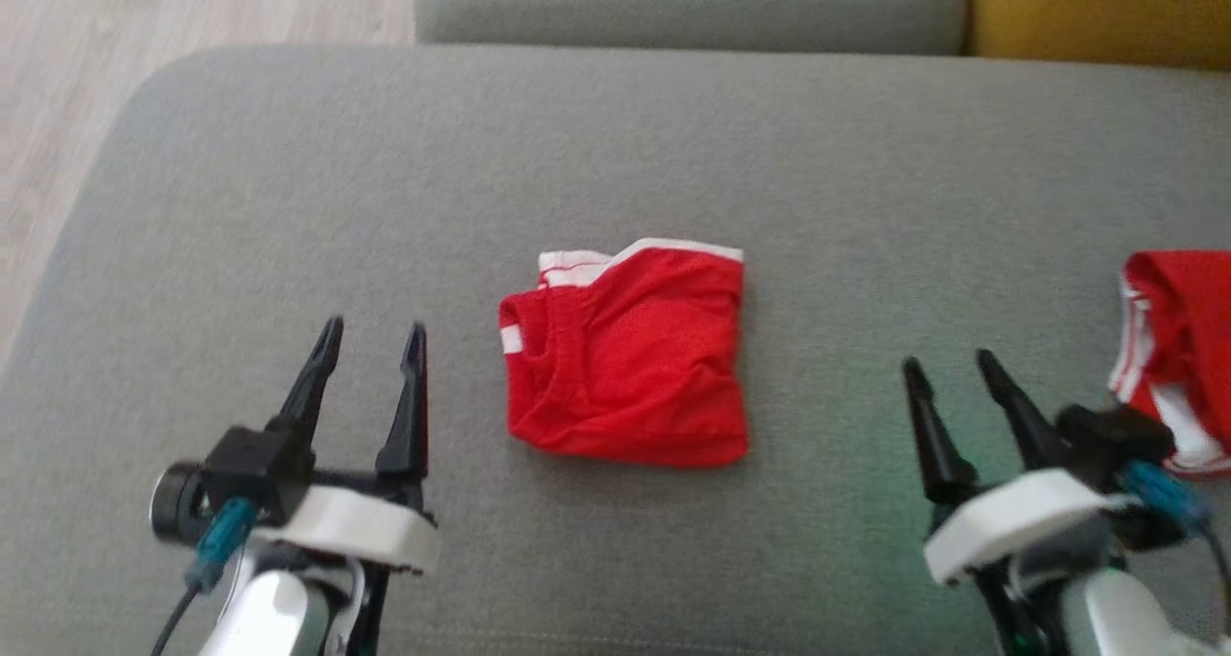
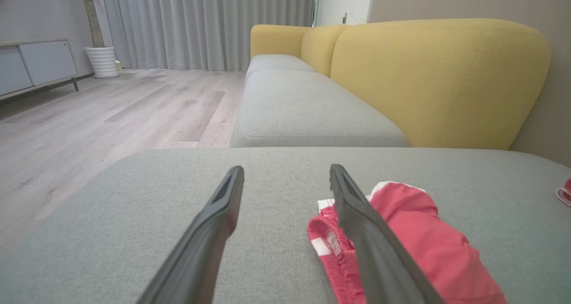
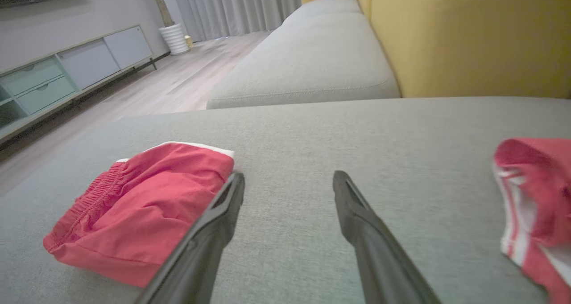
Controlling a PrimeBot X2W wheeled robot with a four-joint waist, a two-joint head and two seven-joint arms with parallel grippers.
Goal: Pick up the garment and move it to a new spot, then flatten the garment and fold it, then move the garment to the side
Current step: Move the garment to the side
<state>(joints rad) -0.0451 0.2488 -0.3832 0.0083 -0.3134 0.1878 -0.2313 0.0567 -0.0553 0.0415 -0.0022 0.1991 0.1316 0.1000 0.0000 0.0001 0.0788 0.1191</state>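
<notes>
Folded garment awaiting transfer. At left, the left hand [image 1: 373, 329] hovers low over the grey sofa seat [image 1: 288, 204] with its two dark fingers spread wide and nothing between them. The red garment [image 1: 630, 367] lies flat on the seat just to this hand's right and slightly ahead of its fingertips, between the two hands and touching neither. It appears to be a compact, layered packet, so folding seems complete and the step in hand is judged to be the move to the side. The packet is nearly square. Its slightly longer axis runs across, from one hand toward the other. The gathered elastic edge points toward the left hand, the white-trimmed edge lies on the side farthest from both hands, and a plain folded edge faces them. To do the step well, each hand should pinch through every layer at the side nearest it, lift only a little and travel level, so that the folds do not slip open. At right, the right hand [image 1: 947, 361] is likewise parted and empty, with the packet to its left. A second red garment [image 1: 1188, 348] with white stripes lies close to this hand's right. If the packet is set down on that side, it should land beside that piece, not overlapping it.
</notes>
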